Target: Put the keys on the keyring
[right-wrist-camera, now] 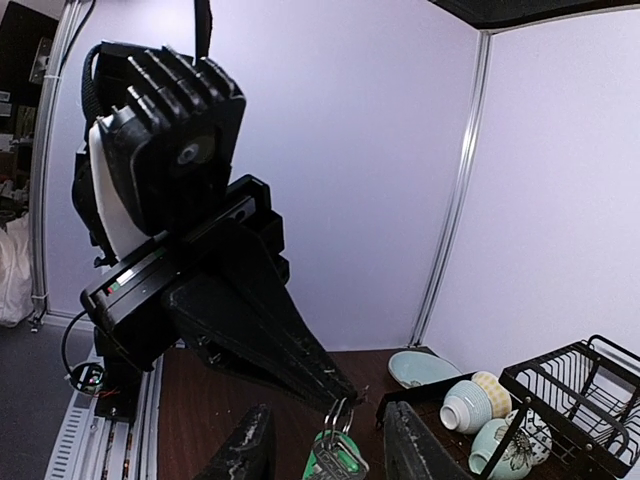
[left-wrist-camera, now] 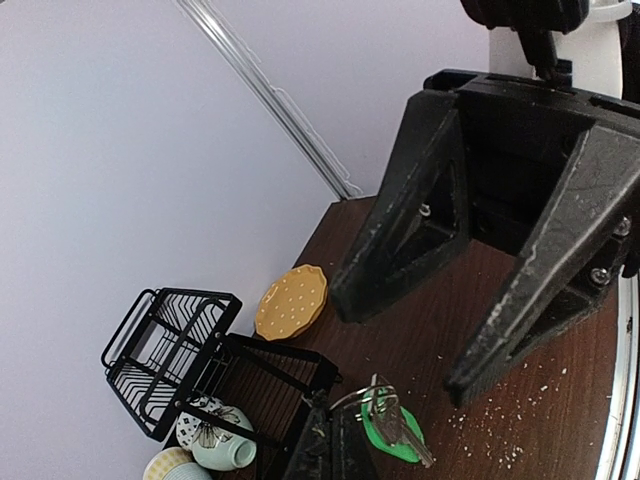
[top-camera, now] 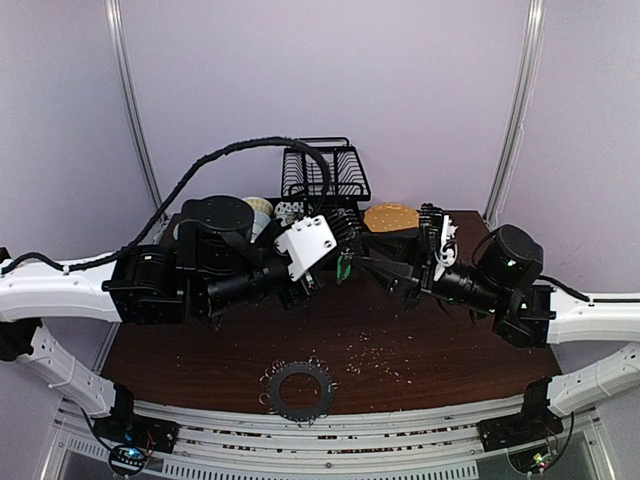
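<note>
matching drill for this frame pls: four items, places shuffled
1. green key
2. keyring
3. dish rack
4. tan plate

A. flat on the table, near edge
B. hanging at the tips of the shut left gripper
C. far edge, centre
D. far side, just right of the rack

Pairs: 1-B, 2-A, 3-C, 4-D

No readable text, label, brand, number or sign in any of the three views; only a small strip of coloured marks on the left arm's black housing (right-wrist-camera: pixel 128 283), too small to make out.
</note>
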### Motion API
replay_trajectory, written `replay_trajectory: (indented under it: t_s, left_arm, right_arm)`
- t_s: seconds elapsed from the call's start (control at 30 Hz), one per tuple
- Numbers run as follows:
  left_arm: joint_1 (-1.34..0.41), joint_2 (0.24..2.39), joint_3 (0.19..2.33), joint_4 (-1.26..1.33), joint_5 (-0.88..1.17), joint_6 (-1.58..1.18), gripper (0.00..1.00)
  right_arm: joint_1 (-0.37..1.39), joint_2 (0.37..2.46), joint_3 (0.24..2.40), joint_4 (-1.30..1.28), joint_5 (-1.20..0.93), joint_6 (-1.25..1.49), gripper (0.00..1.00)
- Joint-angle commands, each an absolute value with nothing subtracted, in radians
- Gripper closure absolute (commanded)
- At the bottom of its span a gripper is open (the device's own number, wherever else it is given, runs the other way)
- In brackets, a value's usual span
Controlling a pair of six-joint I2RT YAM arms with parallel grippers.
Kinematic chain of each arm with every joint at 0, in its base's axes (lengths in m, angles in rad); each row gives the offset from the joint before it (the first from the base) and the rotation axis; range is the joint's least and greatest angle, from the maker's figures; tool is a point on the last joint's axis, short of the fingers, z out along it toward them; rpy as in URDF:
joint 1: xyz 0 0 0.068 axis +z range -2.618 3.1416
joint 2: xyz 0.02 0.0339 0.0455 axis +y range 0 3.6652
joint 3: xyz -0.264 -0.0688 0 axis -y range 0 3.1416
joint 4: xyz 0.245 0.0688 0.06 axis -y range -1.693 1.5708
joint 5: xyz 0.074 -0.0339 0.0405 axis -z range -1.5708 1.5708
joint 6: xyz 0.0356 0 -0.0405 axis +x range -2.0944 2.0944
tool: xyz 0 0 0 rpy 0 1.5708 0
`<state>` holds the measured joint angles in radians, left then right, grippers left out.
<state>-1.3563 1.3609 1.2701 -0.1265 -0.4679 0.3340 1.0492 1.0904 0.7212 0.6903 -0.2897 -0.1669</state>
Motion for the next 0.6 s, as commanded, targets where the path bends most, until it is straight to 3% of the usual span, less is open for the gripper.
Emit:
replay_trajectory:
  t_s: [0.0,0.33,0.57]
  left_arm:
    - [-1.359,1.339,1.267,-0.049,-0.468,0.326,1.00]
    - [-1.359,1.336,1.261,-0.025,-0.463,0.326,1.00]
    - [-1.359,1.321,1.244,-0.006,-0.417,0.312,1.00]
  right_arm:
    - [1.054,1.116,0.730,0.758,-0.225,-0.134,0.63]
    - [1.061,1.146,0.740,0.760,-0.214,-0.141,0.61]
    - [1.062,1.164,0.746,0.776,-0.220,-0.128,0.75]
